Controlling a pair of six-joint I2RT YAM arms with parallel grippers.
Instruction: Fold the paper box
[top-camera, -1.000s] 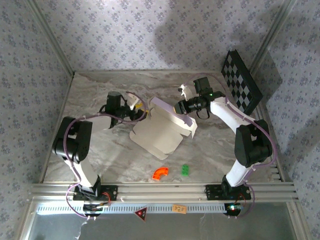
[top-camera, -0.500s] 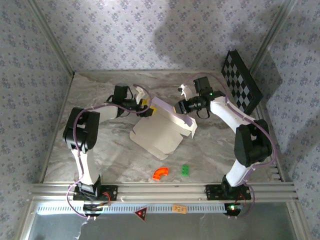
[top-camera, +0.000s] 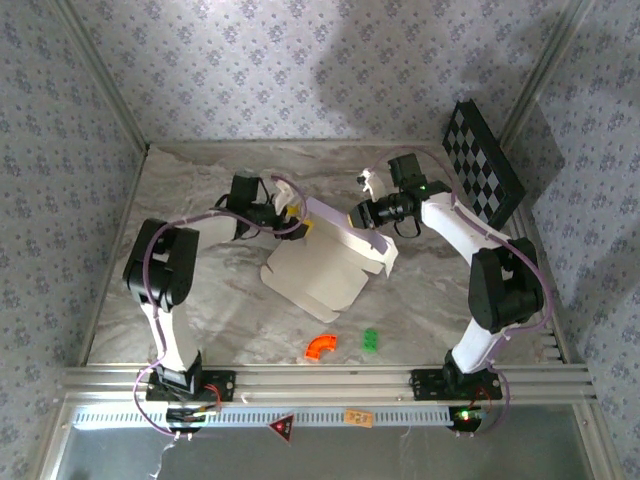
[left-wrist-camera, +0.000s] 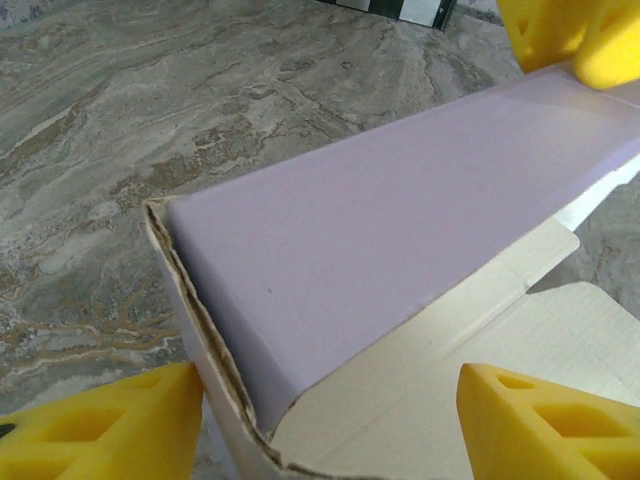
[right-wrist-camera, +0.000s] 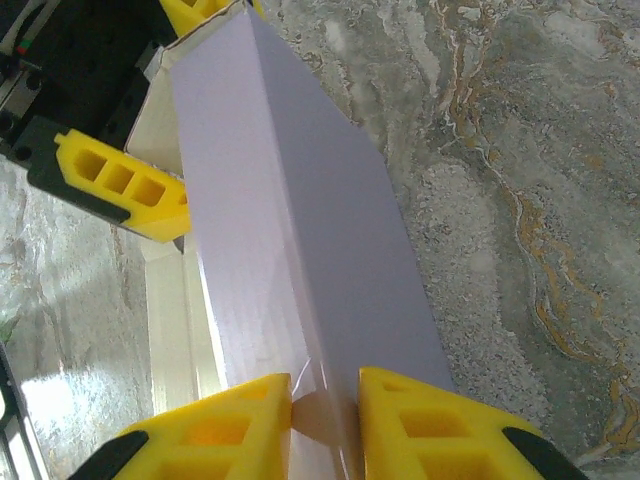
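Note:
The paper box (top-camera: 318, 270) lies half folded in the middle of the marble table, off-white inside, with a pale lilac wall (top-camera: 345, 226) standing along its far edge. My right gripper (top-camera: 358, 215) is shut on the middle of that wall; its yellow fingers (right-wrist-camera: 225, 430) pinch the folded ridge (right-wrist-camera: 290, 230) at my right gripper (right-wrist-camera: 325, 420). My left gripper (top-camera: 296, 212) is at the wall's left end, open. Its yellow fingers (left-wrist-camera: 110, 430) straddle the wall's torn-looking corner (left-wrist-camera: 215, 370) around my left gripper (left-wrist-camera: 330, 440), with clear gaps either side.
An orange curved piece (top-camera: 321, 346) and a green block (top-camera: 370, 340) lie near the front edge. A checkered board (top-camera: 482, 160) leans against the right wall. Patterned walls close in the table on three sides.
My left gripper has shifted slightly right at the left end of the raised wall. The right gripper and the box have stayed put.

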